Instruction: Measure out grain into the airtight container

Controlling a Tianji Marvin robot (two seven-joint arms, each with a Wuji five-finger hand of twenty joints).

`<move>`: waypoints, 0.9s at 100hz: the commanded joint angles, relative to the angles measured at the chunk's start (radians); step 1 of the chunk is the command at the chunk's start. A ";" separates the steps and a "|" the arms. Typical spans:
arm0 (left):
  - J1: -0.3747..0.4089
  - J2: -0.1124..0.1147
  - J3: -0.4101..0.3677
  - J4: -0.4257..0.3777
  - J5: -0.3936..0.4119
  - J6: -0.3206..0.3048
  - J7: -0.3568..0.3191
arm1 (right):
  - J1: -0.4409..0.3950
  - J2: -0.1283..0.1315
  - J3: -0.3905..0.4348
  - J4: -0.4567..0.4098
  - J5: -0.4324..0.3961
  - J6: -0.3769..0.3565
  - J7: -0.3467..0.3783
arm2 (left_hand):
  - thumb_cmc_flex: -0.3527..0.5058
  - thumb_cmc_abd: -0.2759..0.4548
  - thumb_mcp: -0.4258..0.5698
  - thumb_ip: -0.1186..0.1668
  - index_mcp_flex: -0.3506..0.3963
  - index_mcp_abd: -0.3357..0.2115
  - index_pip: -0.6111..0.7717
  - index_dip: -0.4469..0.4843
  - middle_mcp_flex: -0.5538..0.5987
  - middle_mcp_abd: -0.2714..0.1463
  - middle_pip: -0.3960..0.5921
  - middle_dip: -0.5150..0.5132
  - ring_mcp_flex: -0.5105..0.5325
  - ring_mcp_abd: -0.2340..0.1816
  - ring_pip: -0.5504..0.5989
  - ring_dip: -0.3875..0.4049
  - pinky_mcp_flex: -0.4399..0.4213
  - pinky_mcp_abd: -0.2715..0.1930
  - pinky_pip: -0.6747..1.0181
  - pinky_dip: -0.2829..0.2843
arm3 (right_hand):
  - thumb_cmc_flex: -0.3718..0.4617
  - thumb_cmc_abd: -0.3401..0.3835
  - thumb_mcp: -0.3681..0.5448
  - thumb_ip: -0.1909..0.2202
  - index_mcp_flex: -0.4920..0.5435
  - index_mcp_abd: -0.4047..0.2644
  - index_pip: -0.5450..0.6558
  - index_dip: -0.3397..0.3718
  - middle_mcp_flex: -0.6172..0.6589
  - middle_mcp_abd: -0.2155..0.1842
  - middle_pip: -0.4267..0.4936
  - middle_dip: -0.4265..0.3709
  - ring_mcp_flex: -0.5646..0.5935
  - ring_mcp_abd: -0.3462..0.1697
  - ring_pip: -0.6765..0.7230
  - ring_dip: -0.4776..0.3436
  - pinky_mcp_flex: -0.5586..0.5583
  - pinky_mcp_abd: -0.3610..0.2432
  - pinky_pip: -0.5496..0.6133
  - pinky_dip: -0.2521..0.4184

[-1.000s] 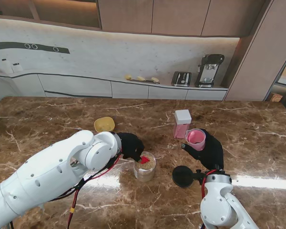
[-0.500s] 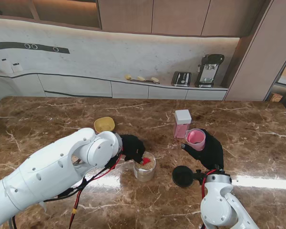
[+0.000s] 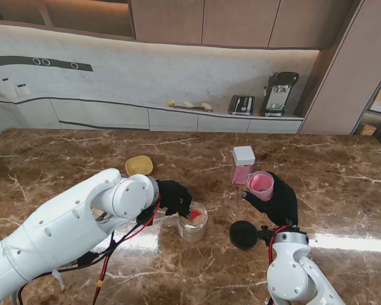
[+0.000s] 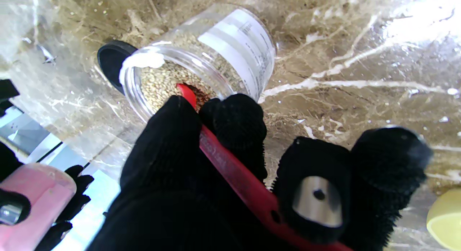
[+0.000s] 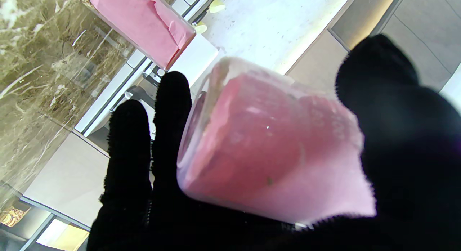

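A clear jar of grain point(image 3: 193, 222) point(image 4: 201, 67) stands open on the marble table in front of me. My left hand point(image 3: 174, 196) point(image 4: 230, 179) is shut on a red scoop point(image 3: 193, 214) point(image 4: 230, 164), whose tip dips into the grain. My right hand point(image 3: 276, 198) point(image 5: 378, 153) is shut on a pink cup point(image 3: 261, 185) point(image 5: 266, 143), held off the table to the right of the jar. The jar's black lid point(image 3: 244, 234) point(image 4: 112, 62) lies flat nearer to me than the cup.
A pink container with a white lid point(image 3: 242, 164) point(image 5: 144, 24) stands farther from me, just behind the cup. A yellow bowl point(image 3: 139, 166) point(image 4: 444, 222) sits left of the jar, beyond my left forearm point(image 3: 70, 229). Appliances line the back counter point(image 3: 178, 114).
My left hand has shifted slightly and turned a little, with the red scoop still in the grain jar. The right hand with the pink cup has stayed still.
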 commanded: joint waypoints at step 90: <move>0.089 -0.019 -0.103 0.064 -0.119 0.017 0.045 | 0.000 0.003 -0.015 -0.003 -0.003 0.042 0.033 | 0.052 0.065 -0.052 0.021 -0.034 -0.041 -0.006 0.021 0.053 -0.058 0.034 0.030 0.045 -0.017 0.117 0.002 -0.009 -0.002 0.094 0.022 | 0.089 0.147 0.188 -0.006 0.050 -0.109 0.078 0.007 0.014 -0.063 0.040 -0.028 -0.030 -0.049 -0.021 0.000 -0.020 -0.013 -0.042 -0.017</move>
